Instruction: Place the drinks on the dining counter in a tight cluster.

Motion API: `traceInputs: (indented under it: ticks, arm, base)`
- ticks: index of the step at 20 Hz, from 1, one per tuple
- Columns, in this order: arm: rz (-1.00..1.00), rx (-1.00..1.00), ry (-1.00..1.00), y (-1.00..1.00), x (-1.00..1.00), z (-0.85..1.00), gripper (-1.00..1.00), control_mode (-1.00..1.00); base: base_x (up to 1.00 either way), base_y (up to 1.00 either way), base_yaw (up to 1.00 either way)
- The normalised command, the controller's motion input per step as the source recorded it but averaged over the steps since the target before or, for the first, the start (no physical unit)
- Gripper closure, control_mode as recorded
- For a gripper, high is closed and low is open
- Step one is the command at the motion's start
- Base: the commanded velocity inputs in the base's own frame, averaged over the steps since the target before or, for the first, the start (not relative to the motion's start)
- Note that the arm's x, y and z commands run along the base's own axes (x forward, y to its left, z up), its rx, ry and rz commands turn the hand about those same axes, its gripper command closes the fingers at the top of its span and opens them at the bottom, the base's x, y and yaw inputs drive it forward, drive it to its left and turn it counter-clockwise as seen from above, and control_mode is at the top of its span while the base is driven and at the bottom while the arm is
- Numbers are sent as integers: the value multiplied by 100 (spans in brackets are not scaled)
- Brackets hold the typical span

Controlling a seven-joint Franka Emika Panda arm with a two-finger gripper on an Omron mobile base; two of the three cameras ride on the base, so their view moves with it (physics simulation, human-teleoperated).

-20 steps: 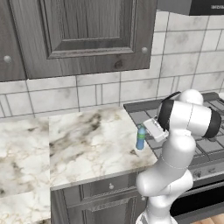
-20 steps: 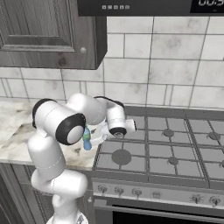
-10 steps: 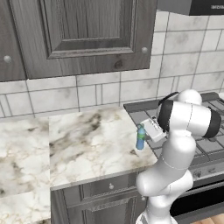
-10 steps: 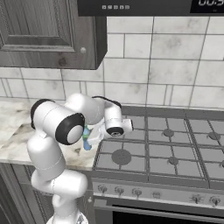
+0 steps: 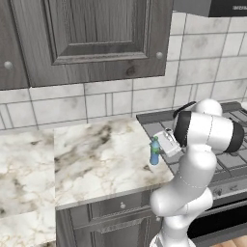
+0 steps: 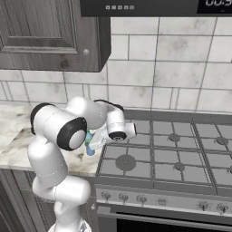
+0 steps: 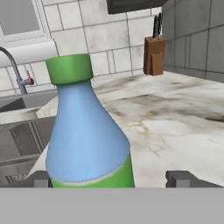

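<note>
A small slim light-blue bottle (image 5: 155, 152) with a green cap stands upright on the tiled-back marble worktop (image 5: 96, 154), close to its right end beside the stove. My gripper (image 5: 159, 146) reaches it from the stove side and is open, one finger on each side of the bottle's upper body. In the hand view the bottle (image 7: 87, 131) stands large between the two fingertips (image 7: 183, 178), nearer the left tip, with a gap on the right. In the right base view my arm hides much of the bottle (image 6: 89, 145). The dining counter is out of view.
A gas stove (image 6: 172, 149) adjoins the worktop on the right. Dark wall cabinets (image 5: 91, 38) hang above. In the hand view a knife block (image 7: 154, 56) stands far along the worktop and a sink with a faucet (image 7: 13, 65) lies to the left.
The hand has shifted only slightly toward the bottle. The bottle stands where it was.
</note>
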Motion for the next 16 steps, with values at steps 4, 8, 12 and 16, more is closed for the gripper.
traceInputs:
  ticks: [4,8,12,16]
  arm:
    - [0,0,0,0,0,0,100,-100]
    - [0,1,0,0,-6,1,100,-100]
    - [0,4,-1,0,-49,58,100,-100]
    - [0,1,-3,0,-64,98,100,-100]
  base:
    - [0,0,0]
    - [0,0,0]
    - [0,0,0]
    - [0,0,0]
